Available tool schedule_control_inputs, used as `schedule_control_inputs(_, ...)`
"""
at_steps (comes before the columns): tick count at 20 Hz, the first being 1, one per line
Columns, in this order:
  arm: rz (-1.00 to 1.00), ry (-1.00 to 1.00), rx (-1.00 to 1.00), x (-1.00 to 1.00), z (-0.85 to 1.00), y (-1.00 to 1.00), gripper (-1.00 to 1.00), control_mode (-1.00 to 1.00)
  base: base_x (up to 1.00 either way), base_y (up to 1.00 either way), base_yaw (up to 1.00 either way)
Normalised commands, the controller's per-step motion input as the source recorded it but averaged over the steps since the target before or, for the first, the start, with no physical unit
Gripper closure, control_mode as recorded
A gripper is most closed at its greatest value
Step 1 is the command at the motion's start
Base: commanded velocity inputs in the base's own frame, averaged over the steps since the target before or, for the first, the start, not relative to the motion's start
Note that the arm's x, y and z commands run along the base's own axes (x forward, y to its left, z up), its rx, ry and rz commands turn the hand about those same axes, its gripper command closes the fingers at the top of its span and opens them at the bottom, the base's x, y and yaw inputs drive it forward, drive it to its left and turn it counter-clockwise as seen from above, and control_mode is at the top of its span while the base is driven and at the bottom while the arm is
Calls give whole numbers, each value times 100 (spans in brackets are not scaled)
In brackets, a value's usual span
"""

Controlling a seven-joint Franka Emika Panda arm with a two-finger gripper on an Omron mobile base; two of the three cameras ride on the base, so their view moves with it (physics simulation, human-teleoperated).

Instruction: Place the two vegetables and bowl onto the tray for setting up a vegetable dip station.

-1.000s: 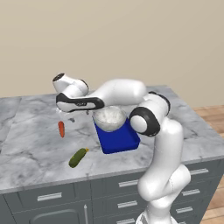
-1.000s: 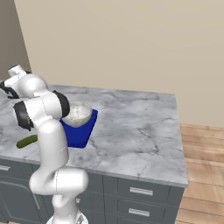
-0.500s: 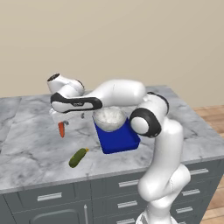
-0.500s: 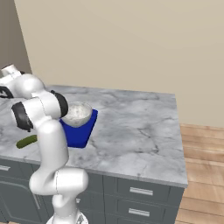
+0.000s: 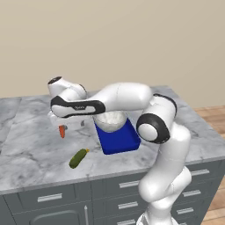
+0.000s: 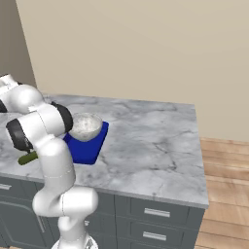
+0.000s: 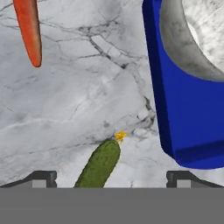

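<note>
The tool (image 7: 111,177) is being held wide open, gripping nothing, above the counter (image 5: 26,149); the bowl (image 5: 110,121) is being carried on the tray (image 5: 118,139); the carrot (image 5: 62,131) and cucumber (image 5: 78,158) are being left lying apart on the counter, beside the tray.

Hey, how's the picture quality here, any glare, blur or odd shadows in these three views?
Left base view: even, flat light, no glare; the arm throws no visible shadow on the counter near the carrot. Right base view: sharp, the wall evenly lit. Hand view: the cucumber and tray are crisp, with a soft shadow beside the tray's wall.
</note>
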Motion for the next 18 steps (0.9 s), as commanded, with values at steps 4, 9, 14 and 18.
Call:
schedule_control_inputs(4, -23, -16, 4, -44, -12, -5, -100, -100, 0, 0, 0)
schedule_control_inputs(9, -26, -4, 7, -21, -5, -9, -100, -100, 0, 0, 0)
schedule_control_inputs(14, -28, 13, 12, -10, 0, -9, -100, -100, 0, 0, 0)
schedule_control_inputs(18, -22, 9, 12, -16, -8, -5, -100, -100, 0, 0, 0)
